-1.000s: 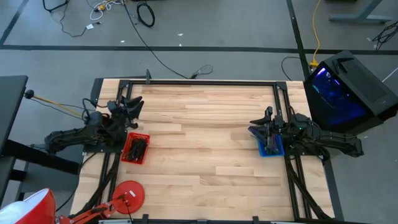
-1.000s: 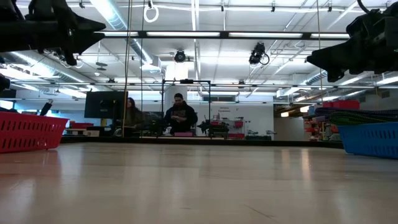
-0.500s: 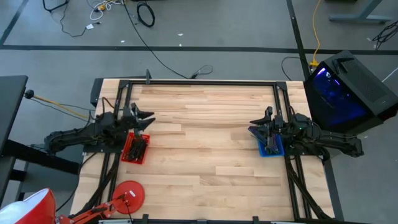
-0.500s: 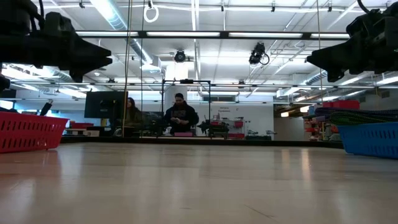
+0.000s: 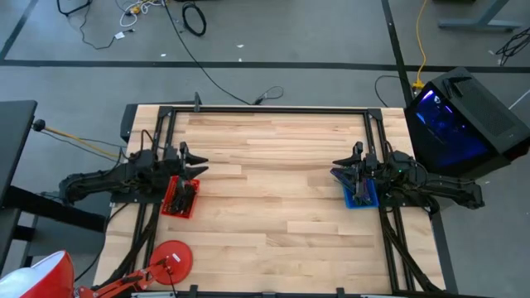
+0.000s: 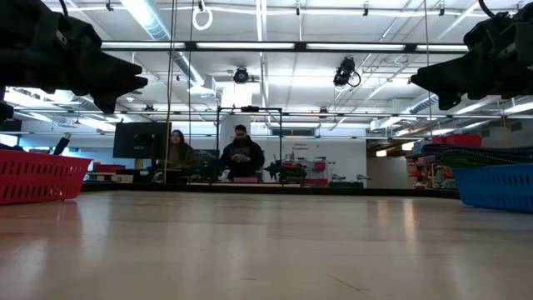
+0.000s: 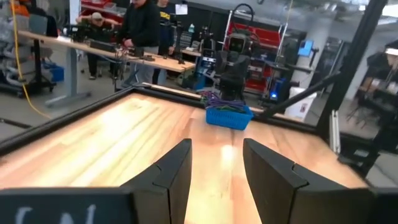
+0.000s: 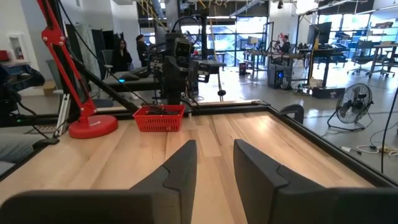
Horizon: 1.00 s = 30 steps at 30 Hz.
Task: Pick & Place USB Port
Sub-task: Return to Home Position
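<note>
Pincers parted: left pincer (image 5: 195,165) by red bin (image 5: 169,207), right pincer (image 5: 337,170) by blue bin (image 5: 351,202), at opposite table (image 5: 273,190) edges

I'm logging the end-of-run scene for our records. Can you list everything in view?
Table: one, light wood, under both arms.
Red bin: one, red, table's left side.
Black cables: several, black, inside the red bin.
Blue bin: one, blue, table's right side.
Lamp stand: one, red, table's left side, apart from the red bin.
Computer tower: one, black with blue lights, off the table at right.
People: several, around the room.
Left gripper: one, dark, raised by the red bin, fingers open.
Right gripper: one, dark, raised by the blue bin, fingers open.
</note>
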Available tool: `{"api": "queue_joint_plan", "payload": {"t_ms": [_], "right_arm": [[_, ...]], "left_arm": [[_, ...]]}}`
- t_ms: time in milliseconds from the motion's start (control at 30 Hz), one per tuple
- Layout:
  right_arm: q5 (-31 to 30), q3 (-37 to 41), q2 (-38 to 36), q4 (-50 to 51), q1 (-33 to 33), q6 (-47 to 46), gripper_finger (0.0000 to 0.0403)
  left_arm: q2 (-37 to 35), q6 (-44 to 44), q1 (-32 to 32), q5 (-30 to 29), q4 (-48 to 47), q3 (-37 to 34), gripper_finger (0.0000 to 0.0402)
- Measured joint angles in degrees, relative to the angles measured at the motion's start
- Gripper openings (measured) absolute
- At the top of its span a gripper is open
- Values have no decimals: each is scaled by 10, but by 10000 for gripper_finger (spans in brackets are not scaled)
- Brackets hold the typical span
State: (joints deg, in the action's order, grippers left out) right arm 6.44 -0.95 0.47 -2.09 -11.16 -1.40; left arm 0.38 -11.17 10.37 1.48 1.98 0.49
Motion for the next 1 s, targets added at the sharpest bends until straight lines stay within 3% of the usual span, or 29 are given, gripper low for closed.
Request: {"api": "queue_joint_plan", "payload": {"t_ms": [200, 1000], "right_arm": [[0, 0, 0, 0, 0, 0, 107], [0, 0, 0, 0, 0, 0, 107]], "left_arm": [[0, -62, 0, -2, 12, 0, 149], [0, -62, 0, -4, 16, 0, 149]]}}
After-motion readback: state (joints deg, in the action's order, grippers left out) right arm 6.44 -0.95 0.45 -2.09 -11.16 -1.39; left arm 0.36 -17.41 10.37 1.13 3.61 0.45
